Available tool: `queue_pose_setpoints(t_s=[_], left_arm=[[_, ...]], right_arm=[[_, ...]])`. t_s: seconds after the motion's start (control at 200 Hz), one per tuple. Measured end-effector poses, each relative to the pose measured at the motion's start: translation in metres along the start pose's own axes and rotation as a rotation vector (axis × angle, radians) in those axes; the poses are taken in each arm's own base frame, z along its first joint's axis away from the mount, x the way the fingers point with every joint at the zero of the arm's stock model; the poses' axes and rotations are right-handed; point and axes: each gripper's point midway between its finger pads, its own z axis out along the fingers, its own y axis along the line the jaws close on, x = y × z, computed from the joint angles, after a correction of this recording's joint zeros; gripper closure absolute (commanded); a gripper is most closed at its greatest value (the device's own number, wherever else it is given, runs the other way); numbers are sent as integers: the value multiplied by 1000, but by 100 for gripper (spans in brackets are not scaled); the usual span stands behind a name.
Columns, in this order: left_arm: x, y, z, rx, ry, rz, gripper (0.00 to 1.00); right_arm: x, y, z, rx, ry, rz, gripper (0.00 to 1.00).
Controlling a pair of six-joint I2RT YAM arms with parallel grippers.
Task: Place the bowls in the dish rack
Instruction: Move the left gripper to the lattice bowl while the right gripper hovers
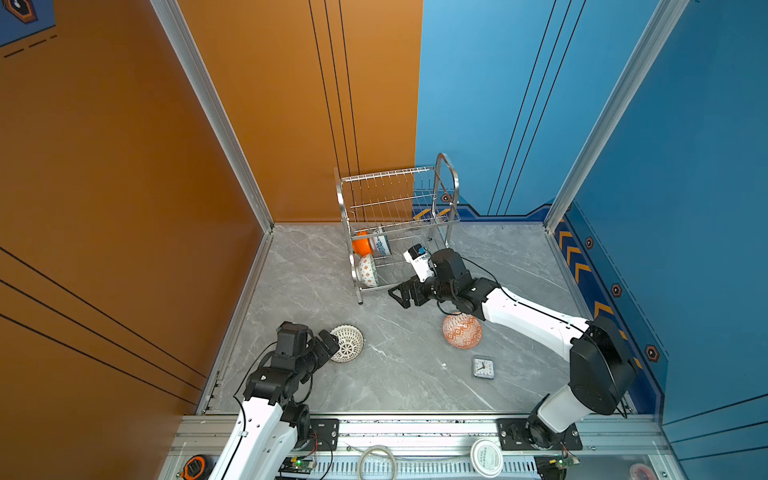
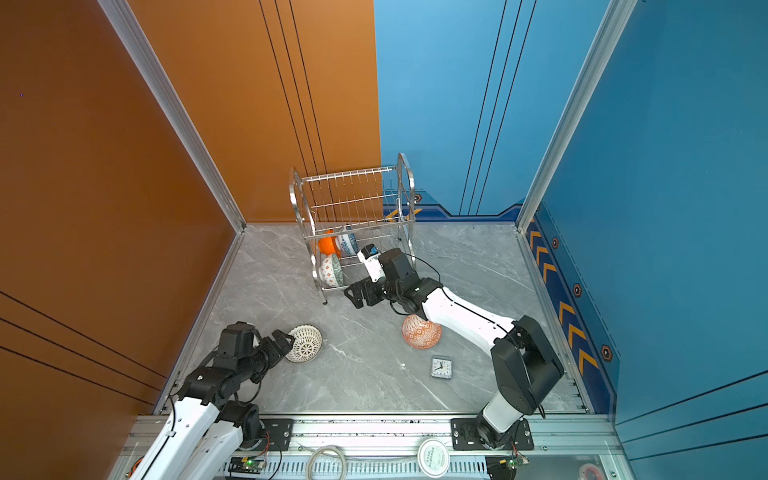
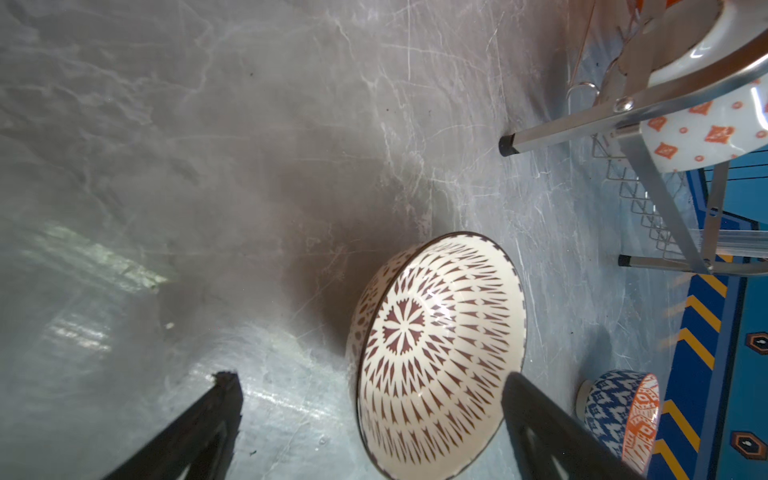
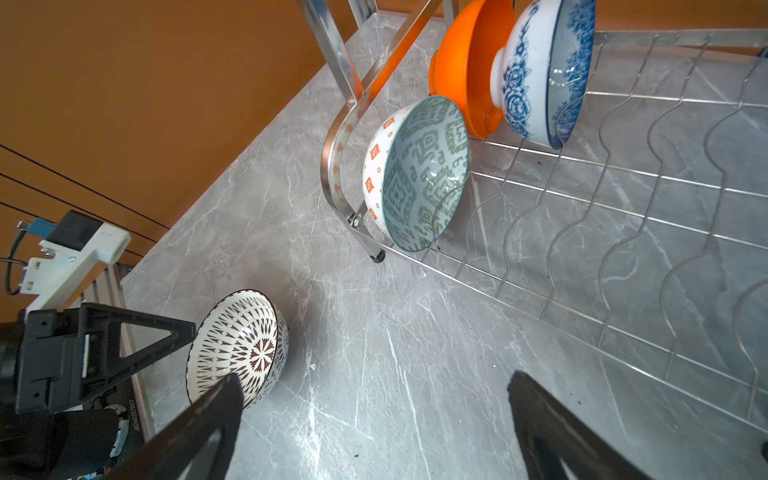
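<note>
The lattice bowl (image 1: 347, 344) is set mouth-up on the worktop (image 1: 399, 374), directly ahead of the left hand (image 1: 330, 343). In the left wrist view it is framed between the widely spread fingers (image 3: 528, 407), closer to one of them. Contact with the rim cannot be told, and nothing is gripped. The right hand (image 1: 397, 296), equally wide and empty, is held at the foot of the dish rack (image 1: 386, 174), well apart from this bowl — so the left arm is judged nearer. An orange-red bowl (image 1: 462, 330) is seen under the right forearm. An orange bowl (image 4: 465, 70), a blue-patterned bowl (image 4: 540, 75) and a green-patterned bowl (image 4: 419, 174) are slotted in the lower shelf.
</note>
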Motion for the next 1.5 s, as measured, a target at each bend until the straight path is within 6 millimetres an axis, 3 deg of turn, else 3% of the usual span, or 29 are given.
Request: queue_pose_setpoints(t_s=[0.225, 0.44, 0.851, 1.181, 1.501], left_arm=[[8, 5, 13, -64, 52, 42, 44], [15, 4, 22, -96, 102, 112, 62], [16, -23, 24, -90, 114, 245, 94], [23, -63, 30, -26, 101, 318, 96], [32, -111, 59, 10, 100, 376, 92]], right_arm=[[1, -2, -4, 17, -6, -4, 0], [3, -4, -3, 22, -1, -3, 0], [4, -4, -3, 25, -2, -2, 0], [3, -27, -9, 87, -14, 32, 0], [-3, -33, -21, 120, -35, 40, 0]])
